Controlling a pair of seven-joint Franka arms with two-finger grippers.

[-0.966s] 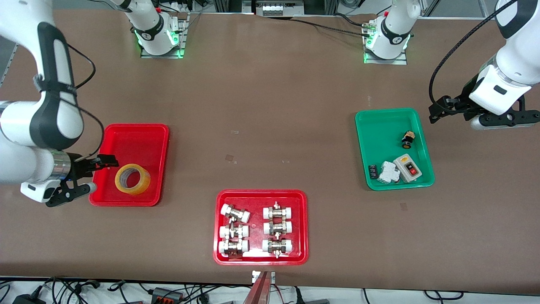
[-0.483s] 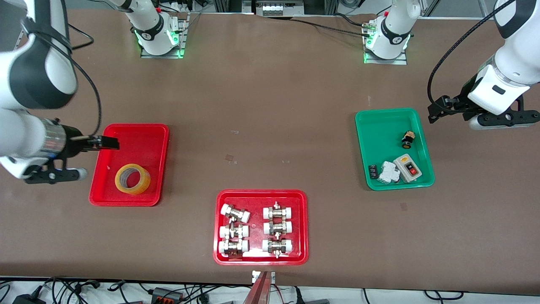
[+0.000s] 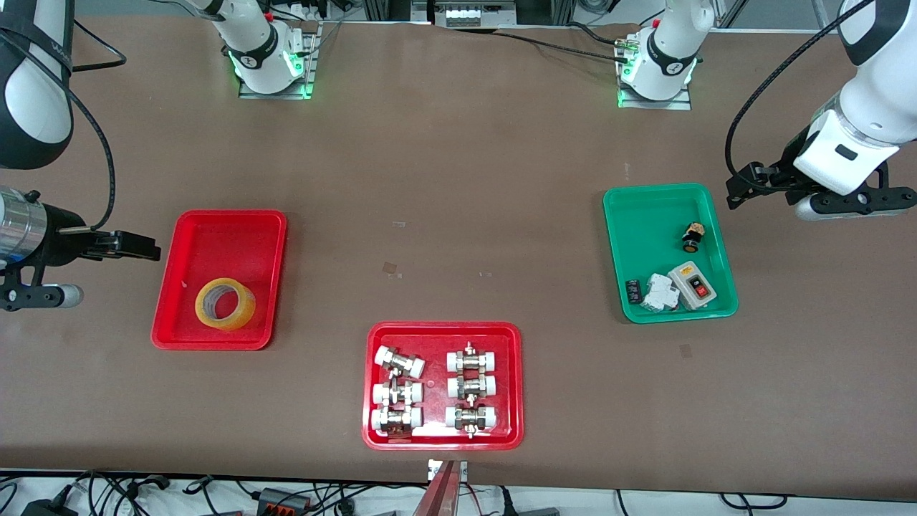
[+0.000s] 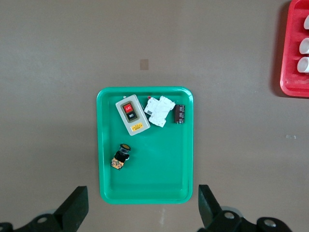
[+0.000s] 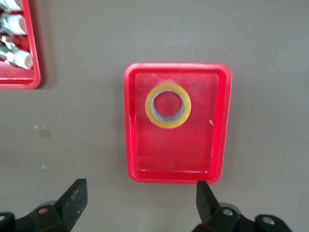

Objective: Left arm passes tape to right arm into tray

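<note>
The tape is lying flat on the floor of the red tray, in the part of the tray nearer the front camera, and nothing is touching it. In the right wrist view the roll is seen ring-up inside the tray, with a tiny white speck beside it on the tray floor. The right hand is being held above the bare worktop just off the tray's edge at the right arm's end, with its fingers spread apart and nothing between them. The left hand is being held above the worktop beside the green tray, where the left arm is waiting; its fingers are likewise spread wide and empty. A switch box, a white part and a small black and yellow button are lying in the green tray. A second red tray, nearest the front camera, is carrying white-capped metal fittings.
</note>
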